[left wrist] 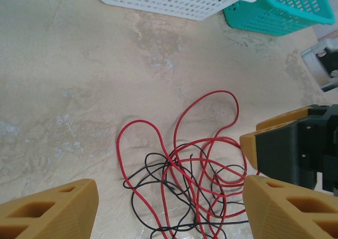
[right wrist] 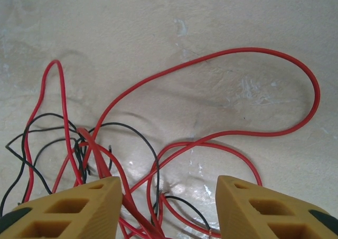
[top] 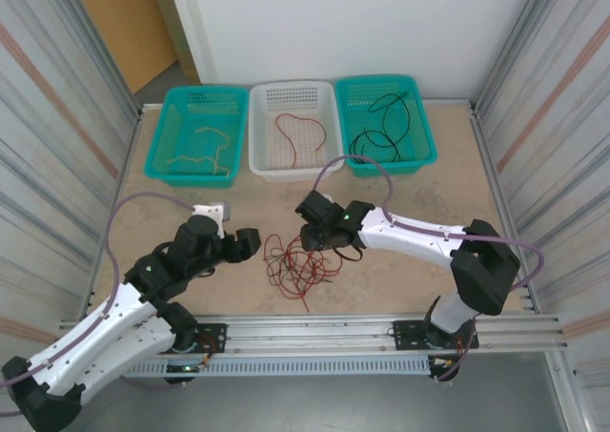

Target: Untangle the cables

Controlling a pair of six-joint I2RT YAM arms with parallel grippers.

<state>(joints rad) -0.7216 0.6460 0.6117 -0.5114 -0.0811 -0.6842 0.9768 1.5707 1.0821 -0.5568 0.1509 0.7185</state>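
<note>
The right gripper (right wrist: 168, 197), jaws apart like the left gripper (left wrist: 171, 202), risks clamping the red cable (right wrist: 253, 49) with the black cable (right wrist: 50, 114), tightening the tangle.

Top external view: high at the near edge, facing down across the beige worktop (top: 457, 189). Both wrist views: close, downward, sharing the tangled red and black cables (left wrist: 182, 171).
</note>
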